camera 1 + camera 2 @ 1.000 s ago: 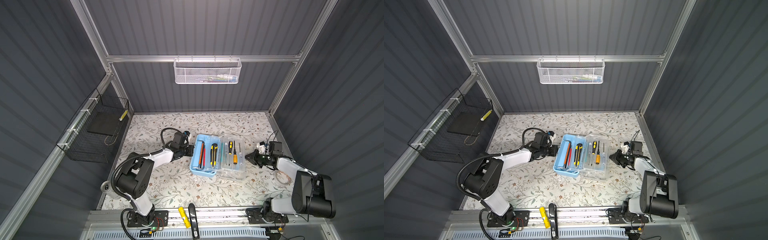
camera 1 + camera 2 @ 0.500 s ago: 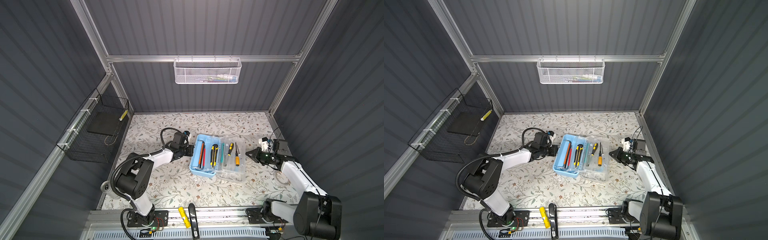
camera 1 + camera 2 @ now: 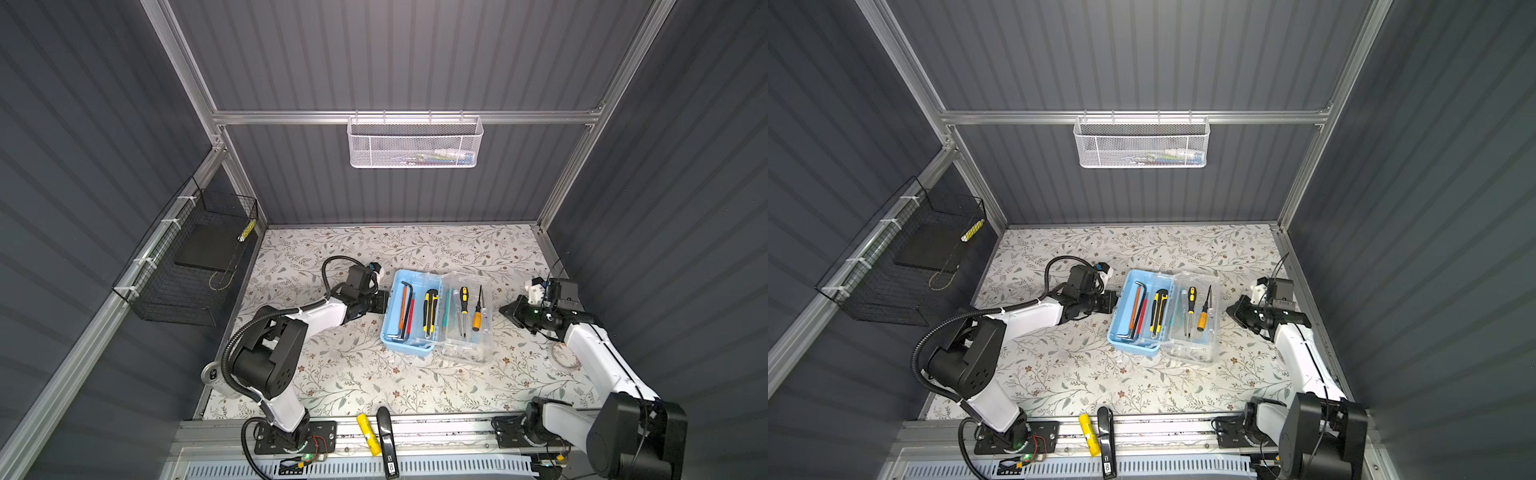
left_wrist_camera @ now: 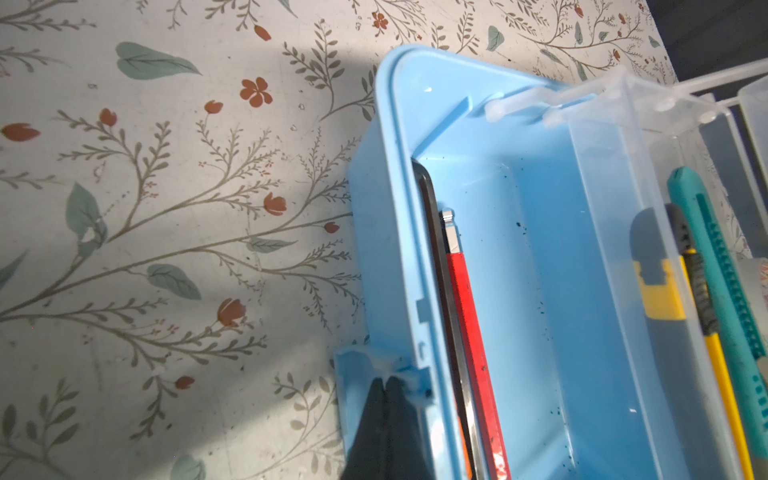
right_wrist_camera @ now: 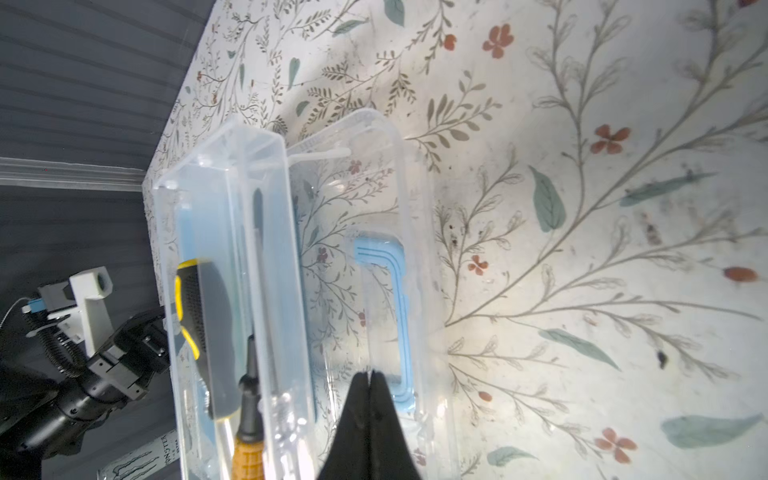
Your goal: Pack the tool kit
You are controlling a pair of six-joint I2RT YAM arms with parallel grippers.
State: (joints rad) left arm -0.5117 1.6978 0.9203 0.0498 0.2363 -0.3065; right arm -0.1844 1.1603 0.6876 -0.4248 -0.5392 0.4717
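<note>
in both top views the tool kit case (image 3: 405,347) lies open in the middle of the surface (image 3: 332,374), long axis running far-to-near on a slight slant, clear lid (image 3: 465,353) folded out toward the right tool (image 3: 506,309), which is pinched together just beside it; i'd slip under that outer edge and swing it over slowly. the left wrist view shows the left tool (image 4: 384,386) together, tips against the base's blue latch (image 4: 353,386), good for bracing. the right wrist view shows screwdrivers (image 5: 212,340) lying along the case's length.
</note>
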